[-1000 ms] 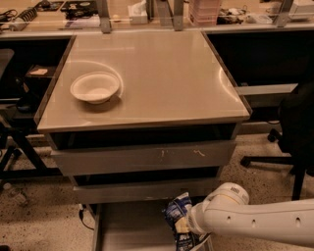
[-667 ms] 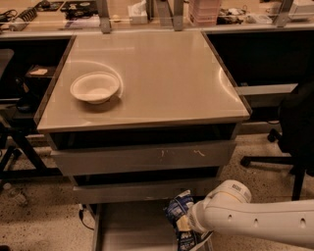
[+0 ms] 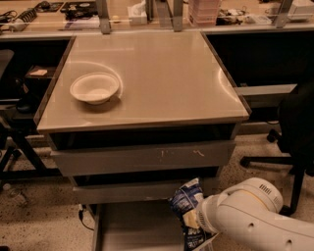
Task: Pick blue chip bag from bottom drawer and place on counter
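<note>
The blue chip bag, crinkled dark-blue foil with white patches, stands upright at the end of my white arm, over the right side of the open bottom drawer. My gripper is at the lower right, partly in front of the bag, and shut on it. The bag's top reaches the front of the drawer above. The counter, a glossy beige-grey top with a dark rim, lies above and behind the bag.
A white bowl sits on the counter's left part. Two shut grey drawer fronts are below the counter. A long cluttered bench runs behind. A black office chair stands at the right.
The arm and the blue chip bag have shifted slightly up and to the right together. The bowl and the drawers have not moved.
</note>
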Controlling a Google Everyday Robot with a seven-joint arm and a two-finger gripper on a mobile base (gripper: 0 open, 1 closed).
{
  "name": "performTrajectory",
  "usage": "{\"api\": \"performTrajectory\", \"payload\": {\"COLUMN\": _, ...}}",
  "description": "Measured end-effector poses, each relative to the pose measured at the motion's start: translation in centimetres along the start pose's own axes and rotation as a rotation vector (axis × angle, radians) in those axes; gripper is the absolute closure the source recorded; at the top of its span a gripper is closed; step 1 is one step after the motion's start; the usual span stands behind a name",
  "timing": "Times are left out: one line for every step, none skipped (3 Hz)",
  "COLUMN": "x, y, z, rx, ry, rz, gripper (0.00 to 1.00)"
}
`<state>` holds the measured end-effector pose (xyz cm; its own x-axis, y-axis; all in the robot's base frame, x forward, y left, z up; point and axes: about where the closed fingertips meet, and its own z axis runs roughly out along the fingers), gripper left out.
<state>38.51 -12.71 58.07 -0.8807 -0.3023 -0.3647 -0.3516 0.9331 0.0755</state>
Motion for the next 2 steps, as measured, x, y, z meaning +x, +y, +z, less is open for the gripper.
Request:
{"api": "performTrajectory", "payload": {"x": -2.2, "y": 0.8, "z": -5.8, "rx": 0.057, "ry": -0.067, "rz": -0.041, "gripper": 1.00}}
{"api": "performTrajectory", "payload": {"x": -4.5, "y": 2.5, "z": -11.0, "rx": 0.119, "ry": -0.144, "rz": -0.106, "gripper": 1.00}}
